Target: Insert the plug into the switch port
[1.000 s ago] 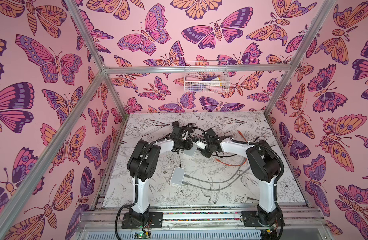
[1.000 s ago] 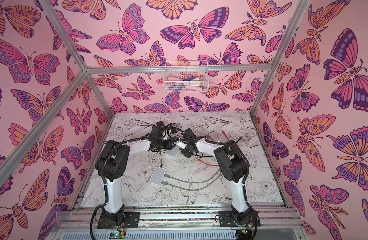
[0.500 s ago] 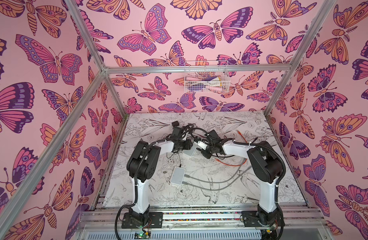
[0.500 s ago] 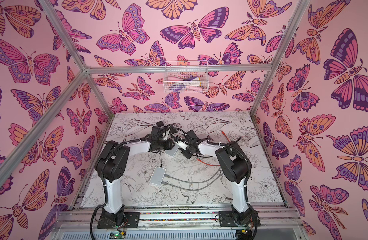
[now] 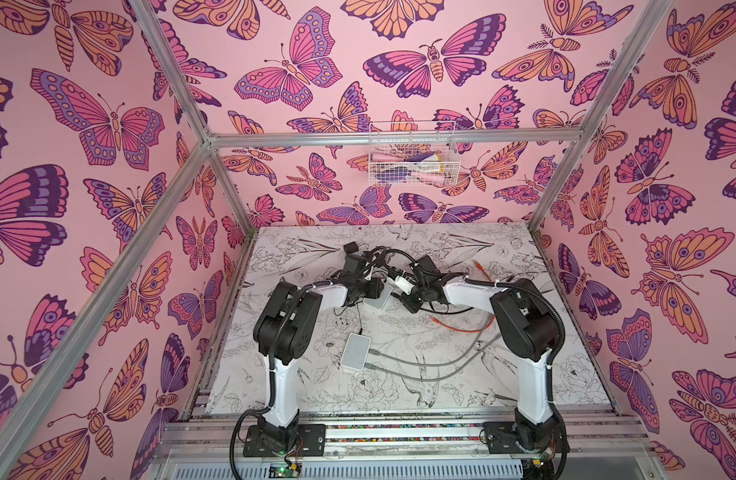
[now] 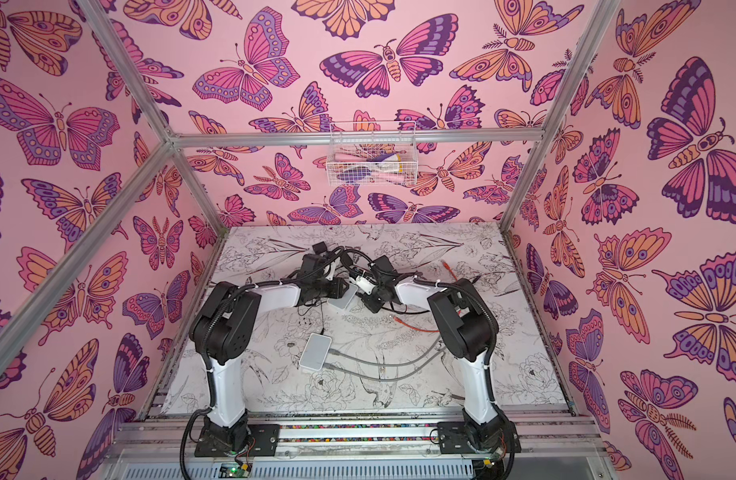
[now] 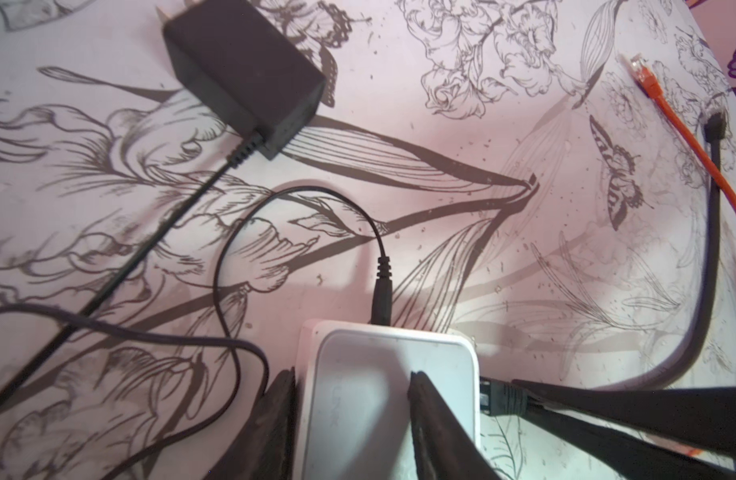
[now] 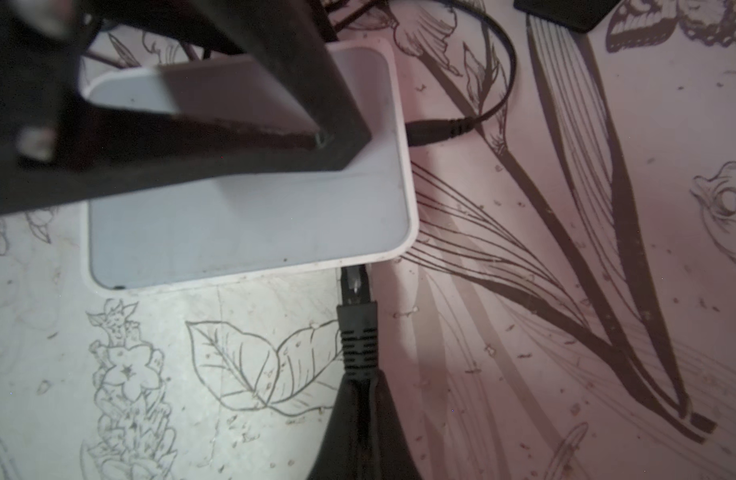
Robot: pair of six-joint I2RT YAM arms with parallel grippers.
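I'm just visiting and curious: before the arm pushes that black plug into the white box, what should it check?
1. Left pincer grips switch: not ok, one finger over its top.
2. Right pincer holds plug: ok, shut on its rear.
3. Tip lined up with port: cannot tell, port hidden.
4. Plug fully in: not ok, body outside.
5. Power lead clear of plug: ok, on another side.

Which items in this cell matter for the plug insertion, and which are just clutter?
In play: white switch, under the left gripper; black plug, held by the right gripper at the switch's edge.
Lying about: second switch with two grey cables; orange cable; black power adapter; wire basket on the back wall.
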